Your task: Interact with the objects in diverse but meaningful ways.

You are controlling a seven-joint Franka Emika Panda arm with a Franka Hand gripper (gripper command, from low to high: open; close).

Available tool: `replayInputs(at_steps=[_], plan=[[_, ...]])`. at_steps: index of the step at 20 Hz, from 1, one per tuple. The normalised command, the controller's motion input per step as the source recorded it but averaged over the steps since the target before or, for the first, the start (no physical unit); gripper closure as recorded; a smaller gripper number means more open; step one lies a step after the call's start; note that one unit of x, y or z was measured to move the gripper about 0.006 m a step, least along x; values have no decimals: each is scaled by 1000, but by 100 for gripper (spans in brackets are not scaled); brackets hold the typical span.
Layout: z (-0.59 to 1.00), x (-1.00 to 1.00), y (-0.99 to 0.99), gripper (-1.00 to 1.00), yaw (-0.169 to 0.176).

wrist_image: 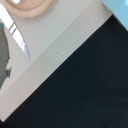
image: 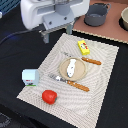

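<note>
The white robot gripper (image: 56, 31) is seen raised over the far edge of the beige woven placemat (image: 100, 80); its jaws are wide open. On the mat, a white toy fish with a bit of blue lies on a round tan plate (image: 80, 74), a yellow rectangular packet (image: 83, 47) sits beyond it, and a pale blue carton and a red tomato (image: 49, 96) rest near the front edge.

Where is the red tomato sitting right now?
In the exterior view the red tomato sits on the placemat's near corner toward that view's left, just below the pale blue carton and left of the wooden-handled fork.
</note>
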Motion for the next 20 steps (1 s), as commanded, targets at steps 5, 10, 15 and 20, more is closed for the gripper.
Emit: replayInputs(at_steps=[5,10,15,20], plan=[[0,-148,-147,-100,-51],[-139,-254,-32,-100,-58],[-238,-289,-13,-100,-54],[-337,-467,-164,-100,-69]])
